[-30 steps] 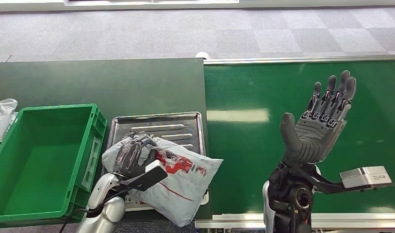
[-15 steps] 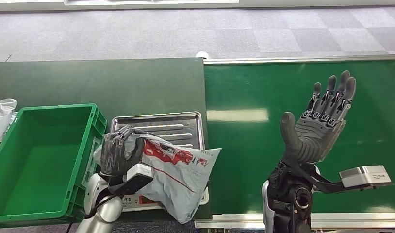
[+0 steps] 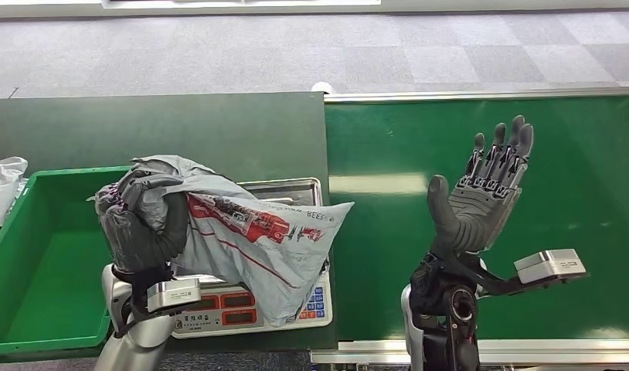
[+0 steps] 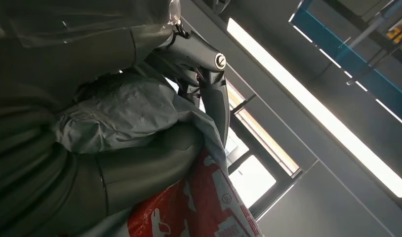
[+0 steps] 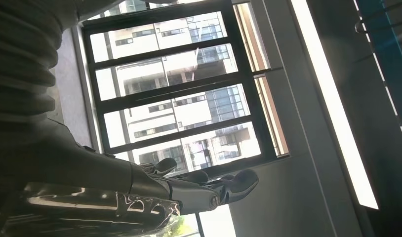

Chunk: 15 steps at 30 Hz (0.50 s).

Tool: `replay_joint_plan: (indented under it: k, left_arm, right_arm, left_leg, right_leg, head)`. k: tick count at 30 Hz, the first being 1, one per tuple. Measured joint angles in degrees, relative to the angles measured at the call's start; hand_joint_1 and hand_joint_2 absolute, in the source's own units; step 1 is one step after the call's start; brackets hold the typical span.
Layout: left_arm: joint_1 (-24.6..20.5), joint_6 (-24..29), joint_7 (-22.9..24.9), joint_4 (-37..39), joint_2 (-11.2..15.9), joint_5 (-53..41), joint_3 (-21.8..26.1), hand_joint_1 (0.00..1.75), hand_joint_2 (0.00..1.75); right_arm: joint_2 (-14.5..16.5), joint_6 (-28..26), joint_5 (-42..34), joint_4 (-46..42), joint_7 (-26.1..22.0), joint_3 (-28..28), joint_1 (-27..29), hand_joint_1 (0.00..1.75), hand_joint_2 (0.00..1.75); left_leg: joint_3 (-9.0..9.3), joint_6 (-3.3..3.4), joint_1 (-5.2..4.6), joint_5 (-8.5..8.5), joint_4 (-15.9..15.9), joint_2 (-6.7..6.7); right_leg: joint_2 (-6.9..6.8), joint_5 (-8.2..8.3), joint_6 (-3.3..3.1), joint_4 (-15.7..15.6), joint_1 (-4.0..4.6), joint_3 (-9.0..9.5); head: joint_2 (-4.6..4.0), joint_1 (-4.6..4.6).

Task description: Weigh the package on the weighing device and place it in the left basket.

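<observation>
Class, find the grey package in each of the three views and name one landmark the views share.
Head view: package lifted above the scale, gripped by the left hand.
Left wrist view: package beside the hand's fingers.
Right wrist view: not in it.
Shared landmark: a robot hand.

One held package [image 3: 249, 232], one scale [image 3: 246, 305], one green basket [image 3: 33, 255], two robot hands [image 3: 137, 224] [image 3: 481, 197].

The package [image 3: 249, 232] bears red print too small to read.
</observation>
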Motion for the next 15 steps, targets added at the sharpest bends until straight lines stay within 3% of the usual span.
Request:
replay_joint_plan:
  k: [6, 15]
  left_arm:
    - [-3.2, 1.9, 3.9, 0.2, 2.2, -1.9, 0.9, 1.73, 1.75]
    - [-12.9, -1.7, 9.8, 9.9, 8.1, -12.7, 9.3, 1.75, 1.75]
  right_arm:
    - [-0.3, -0.3, -0.6, 1.2, 0.0, 0.5, -0.4, 0.0, 1.75]
    - [-0.5, -0.6, -1.0, 2.6, -0.1, 1.0, -1.0, 0.0, 1.75]
  left_leg:
    - [-0.01, 0.0, 0.0, 0.0, 0.0, 0.0]
    - [0.0, -0.03, 0.05, 0.06, 0.0, 0.05]
  right_leg:
    - [0.0, 0.0, 0.0, 0.0, 0.0, -0.02]
    - [0.01, 0.02, -0.03, 0.0, 0.04, -0.03]
  head:
    - [0.0, 0.01]
    - [0.0, 0.02]
